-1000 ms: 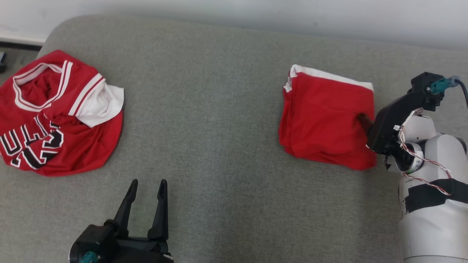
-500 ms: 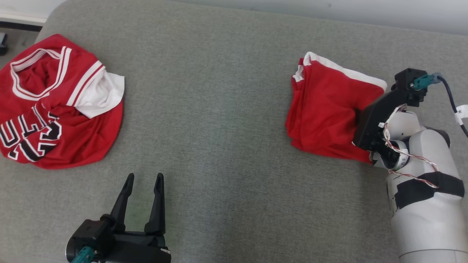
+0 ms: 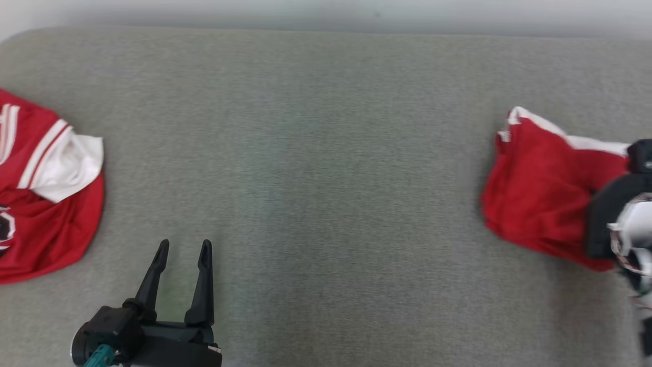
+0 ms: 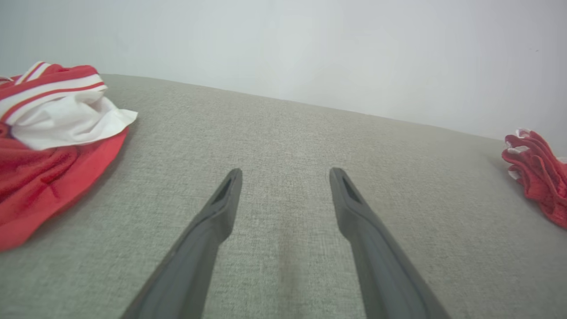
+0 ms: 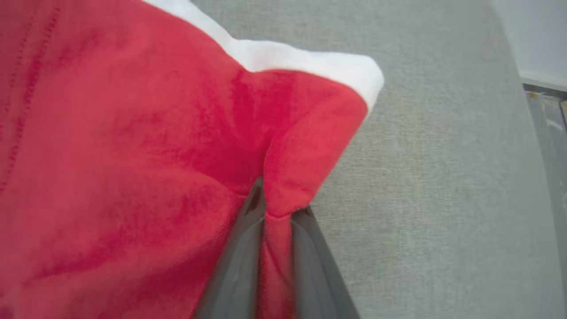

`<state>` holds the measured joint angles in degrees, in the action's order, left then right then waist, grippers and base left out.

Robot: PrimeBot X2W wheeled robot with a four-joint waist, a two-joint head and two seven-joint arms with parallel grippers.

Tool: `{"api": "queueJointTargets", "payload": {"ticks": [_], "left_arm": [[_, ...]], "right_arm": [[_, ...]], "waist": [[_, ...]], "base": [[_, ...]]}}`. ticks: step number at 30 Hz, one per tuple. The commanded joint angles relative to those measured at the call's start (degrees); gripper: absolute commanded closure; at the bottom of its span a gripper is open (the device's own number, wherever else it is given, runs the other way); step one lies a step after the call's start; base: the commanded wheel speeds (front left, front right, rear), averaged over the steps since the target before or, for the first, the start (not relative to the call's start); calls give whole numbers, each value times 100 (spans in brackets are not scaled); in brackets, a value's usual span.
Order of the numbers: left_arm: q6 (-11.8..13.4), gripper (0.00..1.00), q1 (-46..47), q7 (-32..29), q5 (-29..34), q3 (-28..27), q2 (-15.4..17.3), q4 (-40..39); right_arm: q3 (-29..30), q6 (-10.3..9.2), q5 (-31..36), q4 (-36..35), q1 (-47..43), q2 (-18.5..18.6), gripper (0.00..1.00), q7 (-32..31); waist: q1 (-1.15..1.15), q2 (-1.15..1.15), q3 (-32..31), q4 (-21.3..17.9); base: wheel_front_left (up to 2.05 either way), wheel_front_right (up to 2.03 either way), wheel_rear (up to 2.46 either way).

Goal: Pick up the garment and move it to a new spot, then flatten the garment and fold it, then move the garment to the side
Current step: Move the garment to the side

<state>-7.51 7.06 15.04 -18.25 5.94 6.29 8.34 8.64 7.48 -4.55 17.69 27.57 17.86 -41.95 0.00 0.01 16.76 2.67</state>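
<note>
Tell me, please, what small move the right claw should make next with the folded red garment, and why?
Probably lift slightly and carry it sideways: the right claw is shut on a pinch of the folded red garment, and bare grey cushion lies beside it for setting down.

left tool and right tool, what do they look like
The left tool has two long, tapering dark fingers on a black housing with a teal connector. The right tool has matching dark grey fingers; its black housing meets a white wrist.

red white-trimmed garment point(image 3: 540, 199), grey couch point(image 3: 326, 153)
</note>
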Motion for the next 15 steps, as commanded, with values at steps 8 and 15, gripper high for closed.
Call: {"api": "queueJointTargets", "payload": {"ticks": [8,15], "left_arm": [[7,0,327,18,12,214,207,-62],[7,0,482,18,-1,276,254,-88]], "right_arm": [[-587,-1,238,432,112,1490,100,677],[-650,0,421,884,359,2351,100,1249]], "waist": [[0,-1,593,-254],[0,-1,919,-109]], "base": [[0,0,0],[0,0,0]]}}
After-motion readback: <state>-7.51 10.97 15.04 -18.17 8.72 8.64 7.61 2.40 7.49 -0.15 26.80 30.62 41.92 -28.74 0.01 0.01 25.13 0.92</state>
